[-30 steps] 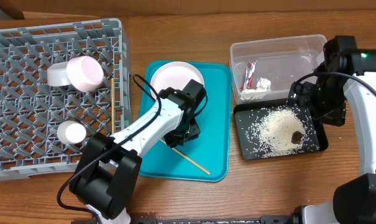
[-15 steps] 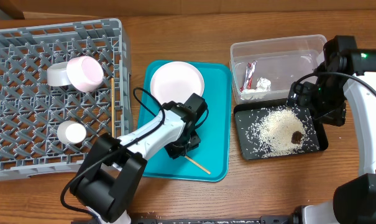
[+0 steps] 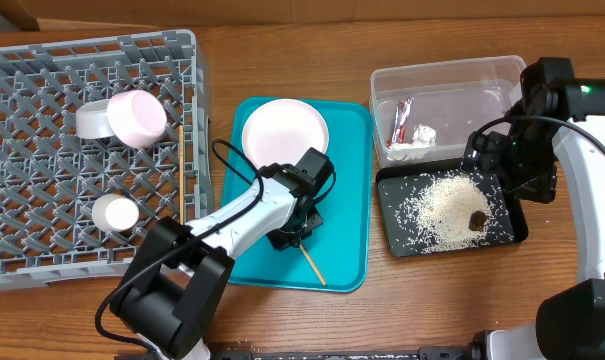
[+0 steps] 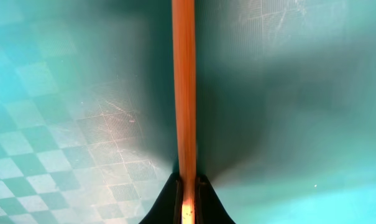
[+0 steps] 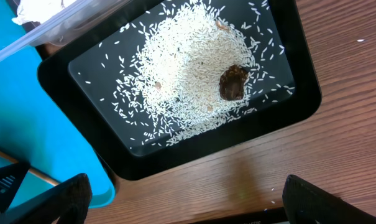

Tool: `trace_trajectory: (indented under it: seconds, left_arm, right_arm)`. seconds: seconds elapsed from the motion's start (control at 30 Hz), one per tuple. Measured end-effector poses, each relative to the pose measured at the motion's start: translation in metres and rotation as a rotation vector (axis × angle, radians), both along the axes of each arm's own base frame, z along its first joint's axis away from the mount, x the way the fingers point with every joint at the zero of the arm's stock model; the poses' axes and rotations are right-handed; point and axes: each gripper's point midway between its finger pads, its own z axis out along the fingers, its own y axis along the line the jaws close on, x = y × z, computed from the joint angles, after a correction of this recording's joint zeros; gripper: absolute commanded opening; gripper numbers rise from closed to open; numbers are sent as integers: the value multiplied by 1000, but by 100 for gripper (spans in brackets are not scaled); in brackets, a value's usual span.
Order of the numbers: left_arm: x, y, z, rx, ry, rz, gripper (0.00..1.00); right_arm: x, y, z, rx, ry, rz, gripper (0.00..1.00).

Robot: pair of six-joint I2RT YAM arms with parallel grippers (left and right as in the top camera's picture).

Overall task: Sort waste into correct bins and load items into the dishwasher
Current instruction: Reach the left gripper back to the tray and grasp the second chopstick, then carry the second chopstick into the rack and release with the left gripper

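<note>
Since my left hand (image 4: 186, 190) is clamped near the middle of the slim wooden chopstick (image 4: 184, 87), the stick's long axis is what matters. It runs straight out from my fingertips across the teal rectangular plastic tray (image 3: 344, 200), one end aimed at the tray's near right corner. The large grey plastic lattice dish rack (image 3: 42, 200) sits to the left, the opposite way, so I judge a lift and leftward swing comes next. My right hand (image 5: 191, 199), jaws wide apart, hovers by the shallow black rectangular tray (image 5: 296, 109), well apart.
</note>
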Motion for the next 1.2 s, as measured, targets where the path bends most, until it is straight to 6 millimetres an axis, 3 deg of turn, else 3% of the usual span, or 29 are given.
trace_trajectory:
  seconds: [0.2, 0.4, 0.53, 0.63, 0.97, 1.07, 1.2]
  left_arm:
    - [3, -1, 22, 14, 6, -90, 4]
    - [22, -1, 96, 0, -131, -213, 4]
    - [41, 22, 143, 32, -266, -230, 4]
    - [62, 58, 165, 94, -349, -221, 4]
    - [116, 190, 170, 278, -405, -116, 4]
    - [124, 211, 157, 303, -372, -124, 4]
    - [135, 223, 136, 317, -332, -182, 8]
  right_arm:
    - [-1, 0, 0, 0, 3, 0, 100]
    - [0, 0, 0, 1, 1, 0, 100]
    - [-1, 0, 0, 0, 2, 0, 100]
    - [-1, 0, 0, 0, 2, 0, 100]
    - [0, 0, 0, 0, 2, 0, 100]
    - [0, 0, 0, 1, 2, 0, 100]
    - [-1, 0, 0, 1, 2, 0, 100]
